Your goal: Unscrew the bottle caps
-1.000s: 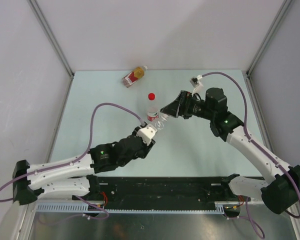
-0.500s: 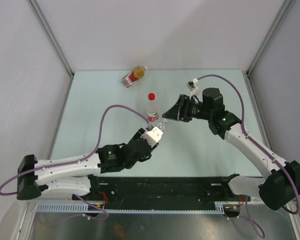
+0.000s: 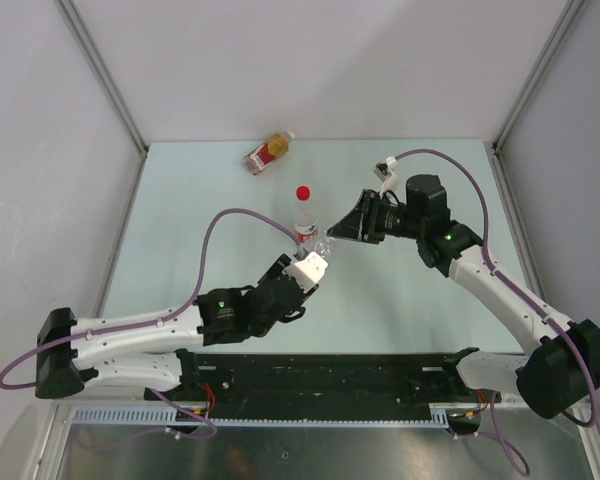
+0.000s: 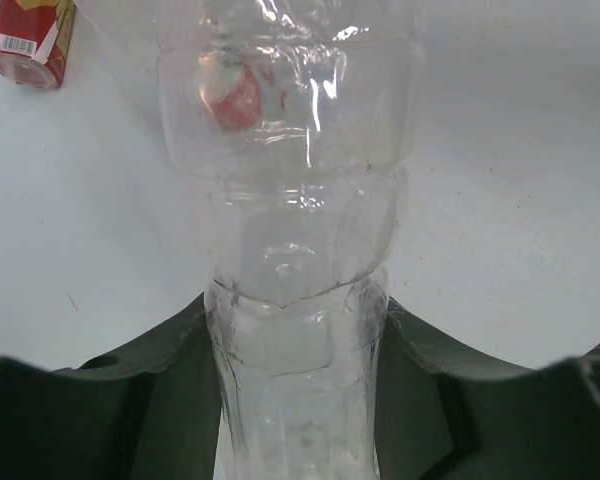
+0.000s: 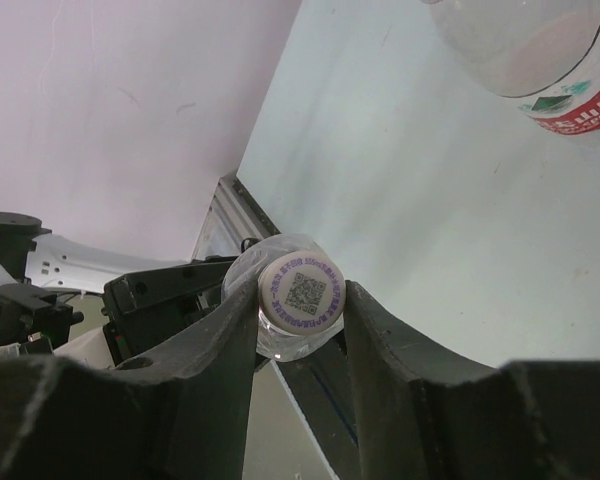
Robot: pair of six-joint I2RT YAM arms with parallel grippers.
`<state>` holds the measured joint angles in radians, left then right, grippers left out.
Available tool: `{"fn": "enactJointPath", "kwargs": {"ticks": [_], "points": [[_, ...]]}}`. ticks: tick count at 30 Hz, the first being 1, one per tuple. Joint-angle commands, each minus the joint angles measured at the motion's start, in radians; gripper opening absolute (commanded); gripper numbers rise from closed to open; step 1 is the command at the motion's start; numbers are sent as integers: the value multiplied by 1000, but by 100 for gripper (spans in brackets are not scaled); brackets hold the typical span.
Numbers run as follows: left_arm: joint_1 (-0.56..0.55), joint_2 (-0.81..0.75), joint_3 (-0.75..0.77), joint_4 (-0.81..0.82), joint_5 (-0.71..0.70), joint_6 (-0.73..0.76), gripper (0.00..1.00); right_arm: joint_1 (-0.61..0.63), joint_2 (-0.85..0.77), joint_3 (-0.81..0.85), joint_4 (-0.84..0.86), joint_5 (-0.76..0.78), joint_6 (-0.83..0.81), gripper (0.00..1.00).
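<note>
Left fingers (image 4: 150, 400) clamped on the body of the clear bottle (image 4: 295, 300). Bottle slants over mid tabletop (image 3: 170, 200), neck toward the right arm. Right fingers (image 5: 215, 360) closed on its white cap (image 5: 300, 292), one either side. Labelled bottle (image 3: 304, 222) upright just behind, red cap (image 3: 303, 193) on. Amber bottle (image 3: 268, 152) lies at the far edge.

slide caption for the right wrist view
Right gripper pinching the white cap of a clear bottle, a labelled bottle behind.
</note>
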<state>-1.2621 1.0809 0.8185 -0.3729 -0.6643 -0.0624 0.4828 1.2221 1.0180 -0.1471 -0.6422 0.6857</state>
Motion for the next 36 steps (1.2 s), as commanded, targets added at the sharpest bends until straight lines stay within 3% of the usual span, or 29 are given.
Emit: {"fn": "enactJointPath", "kwargs": {"ticks": [1, 17, 27, 36], "points": [[-15, 5, 52, 14, -31, 26, 0, 2, -10, 25, 55, -29, 26, 42], [-38, -1, 51, 12, -46, 25, 0, -36, -15, -6, 136, -77, 99, 53], [-46, 27, 64, 11, -70, 34, 0, -38, -3, -8, 136, -92, 99, 37], [-46, 54, 74, 6, -87, 31, 0, -38, -3, -8, 137, -119, 85, 40]]}}
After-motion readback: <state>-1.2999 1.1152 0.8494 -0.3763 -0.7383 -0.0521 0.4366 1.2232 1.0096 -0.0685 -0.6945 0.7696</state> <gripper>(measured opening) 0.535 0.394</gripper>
